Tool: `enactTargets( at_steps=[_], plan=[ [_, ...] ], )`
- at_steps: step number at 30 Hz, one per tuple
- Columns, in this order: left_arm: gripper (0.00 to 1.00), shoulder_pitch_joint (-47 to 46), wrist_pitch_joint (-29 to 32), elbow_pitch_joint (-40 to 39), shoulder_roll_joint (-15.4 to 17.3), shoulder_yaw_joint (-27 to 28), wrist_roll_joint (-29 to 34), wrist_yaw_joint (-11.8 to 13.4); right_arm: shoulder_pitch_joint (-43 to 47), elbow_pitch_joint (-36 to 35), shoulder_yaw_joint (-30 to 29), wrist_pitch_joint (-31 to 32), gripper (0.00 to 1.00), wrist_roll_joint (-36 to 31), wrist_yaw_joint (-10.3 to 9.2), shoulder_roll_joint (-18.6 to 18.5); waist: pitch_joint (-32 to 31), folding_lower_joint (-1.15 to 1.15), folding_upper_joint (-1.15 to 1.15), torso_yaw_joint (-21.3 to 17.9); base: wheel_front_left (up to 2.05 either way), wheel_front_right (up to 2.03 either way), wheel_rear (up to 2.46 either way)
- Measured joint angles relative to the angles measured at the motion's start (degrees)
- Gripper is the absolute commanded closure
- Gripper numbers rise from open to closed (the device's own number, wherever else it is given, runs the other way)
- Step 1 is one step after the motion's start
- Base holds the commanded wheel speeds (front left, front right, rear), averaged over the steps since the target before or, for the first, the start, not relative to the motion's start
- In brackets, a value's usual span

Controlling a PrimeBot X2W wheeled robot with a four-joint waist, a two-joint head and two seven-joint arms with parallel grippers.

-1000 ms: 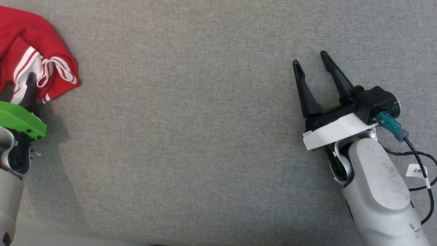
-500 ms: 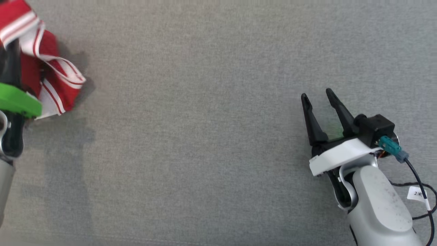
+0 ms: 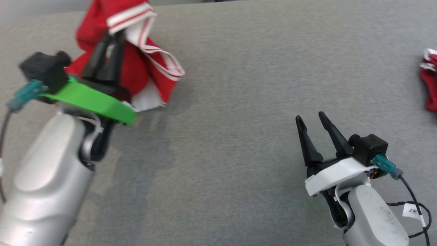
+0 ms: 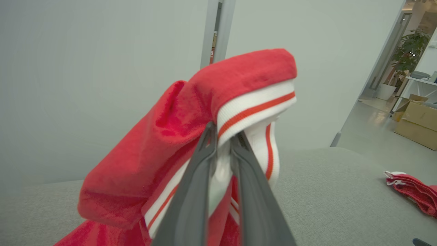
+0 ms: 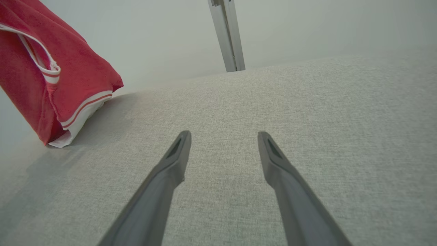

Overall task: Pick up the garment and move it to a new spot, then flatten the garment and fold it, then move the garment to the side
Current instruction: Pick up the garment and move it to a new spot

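— The garment [image 3: 136, 65] looks like soft red cloth with a fuzzy nap, and its white-and-red striped trim is a ribbed knit.
— The tabletop [image 3: 239, 102] is cloth too: grey, finely woven, quite matt.
— The fingers of the left tool [image 3: 114, 34] and the right tool [image 3: 310, 116] look like dark, matt plastic.
— The green plate [image 3: 92, 100] behind the left one is matt plastic; the white plate [image 3: 336, 174] on the right matches it.
— The pale forearm shell [image 3: 375, 218] on the right has a smooth, faintly glossy finish, scuffed with dark specks.
— The post [image 5: 227, 34] beyond looks like dull brushed metal.
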Motion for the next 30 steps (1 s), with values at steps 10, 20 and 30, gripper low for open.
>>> enactTargets(
  at_steps=[10,20,30],
  plan=[
    [1.00,-2.4,0.0,1.8,-9.8,-12.9,-0.4,0.0,0.9,-0.8,1.9,0.0,0.00,0.7,-0.01,-0.1,-0.7,0.00,0.00,-10.5,0.00,0.00,0.00],
    [0.00,0.8,0.0,5.6,-14.6,-9.4,3.5,0.0,1.4,-1.0,1.2,0.0,0.00,1.2,-0.01,0.0,-0.4,0.00,0.00,-15.4,0.00,0.00,0.00],
    [0.00,13.5,-0.1,4.4,-13.9,6.9,12.5,0.0,2.8,-0.1,-0.9,0.0,0.00,0.1,-0.01,0.0,-3.0,0.00,0.00,-11.5,0.00,0.00,0.00]
  ],
)
